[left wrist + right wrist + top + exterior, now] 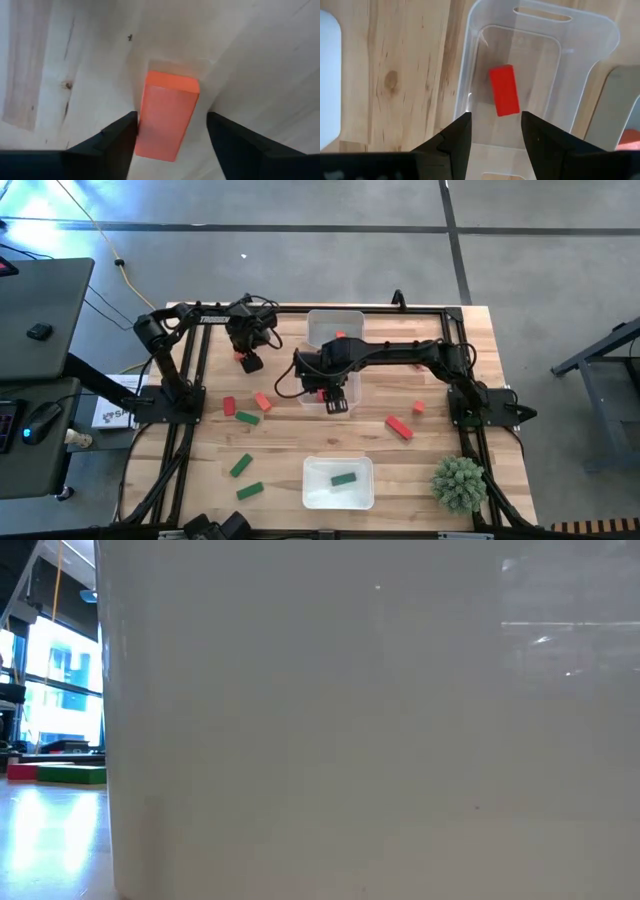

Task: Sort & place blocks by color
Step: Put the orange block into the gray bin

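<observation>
My left gripper is at the table's far left, pointing down, open. An orange-red block lies flat on the wood between its fingers. My right gripper hovers open over the near end of the clear tray. In the right wrist view a red block lies on the tray floor beyond the open right gripper, which touches nothing. Loose on the table are a red block, an orange block and a green block. Another green block lies in the white tray. My left gripper straddles the orange-red block from above, fingers beside its long sides. One finger sits right against the block's side; I cannot tell whether it touches. The other finger stands apart from it. The block rests on the table.
More blocks lie loose: two green near left, a red one and an orange one on the right. A spiky green plant ball sits at the near right corner. The white tray's wall fills the low view.
</observation>
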You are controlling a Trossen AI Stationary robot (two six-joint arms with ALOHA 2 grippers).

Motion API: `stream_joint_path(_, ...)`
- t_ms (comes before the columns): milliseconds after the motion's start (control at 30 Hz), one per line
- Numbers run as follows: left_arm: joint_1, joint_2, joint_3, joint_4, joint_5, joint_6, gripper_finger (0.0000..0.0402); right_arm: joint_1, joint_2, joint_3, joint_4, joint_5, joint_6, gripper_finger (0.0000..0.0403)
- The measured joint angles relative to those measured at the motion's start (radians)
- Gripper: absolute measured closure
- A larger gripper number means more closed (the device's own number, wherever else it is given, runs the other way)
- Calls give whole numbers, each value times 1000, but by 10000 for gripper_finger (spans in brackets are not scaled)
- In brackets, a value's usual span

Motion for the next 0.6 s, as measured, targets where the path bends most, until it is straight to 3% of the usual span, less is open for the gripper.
stream_joint_path(267,-1,-6,-2,-1,8,0,299,-4,0,0,-39,18,51,242)
stream_joint_path(600,0,-52,-10,9,31,-4,303,-14,0,0,-108,102,89,242)
